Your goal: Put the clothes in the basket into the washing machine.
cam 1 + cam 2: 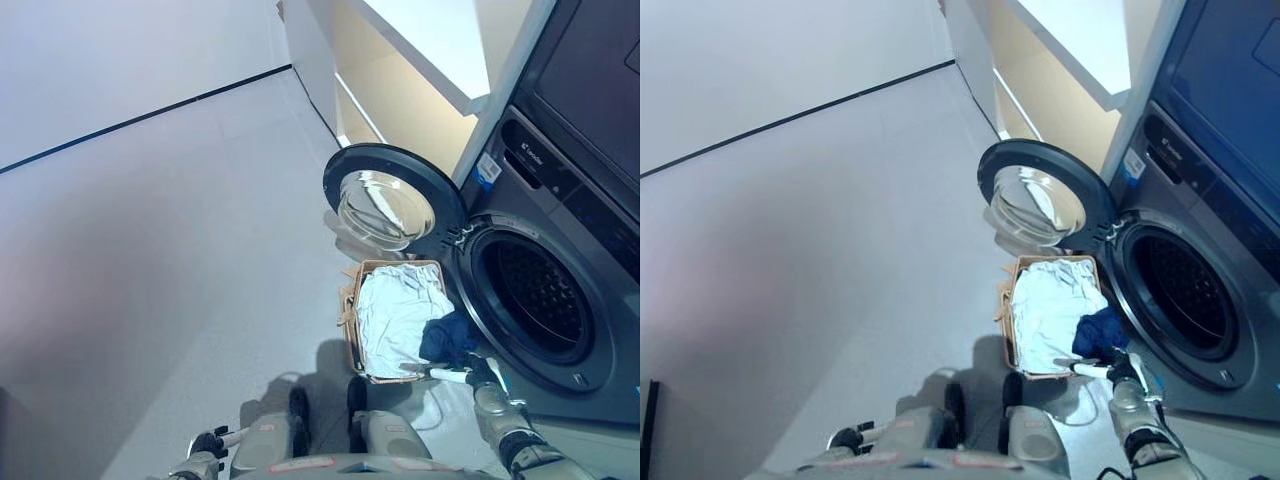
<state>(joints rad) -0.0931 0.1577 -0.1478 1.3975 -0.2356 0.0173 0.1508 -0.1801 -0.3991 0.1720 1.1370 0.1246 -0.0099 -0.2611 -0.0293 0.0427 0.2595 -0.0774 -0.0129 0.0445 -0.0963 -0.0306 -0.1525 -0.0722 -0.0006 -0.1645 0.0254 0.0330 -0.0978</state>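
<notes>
Dark right hand (478,372) reaches low — fingers touching the basket's (352,330) blue garment (450,338).

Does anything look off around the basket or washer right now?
Nothing stands out. The washing machine door is swung open, the basket sits upright beside it with a light cloth and a blue garment inside, nothing spilled.

pale floor (150,250), white shelving (420,60), white wall (100,60)

Washing machine (560,250) cut off at right frame edge. Left hand (207,443) too small at lower left; grip cannot be told. Basket (352,320) floor hidden under clothes (395,310).
</notes>
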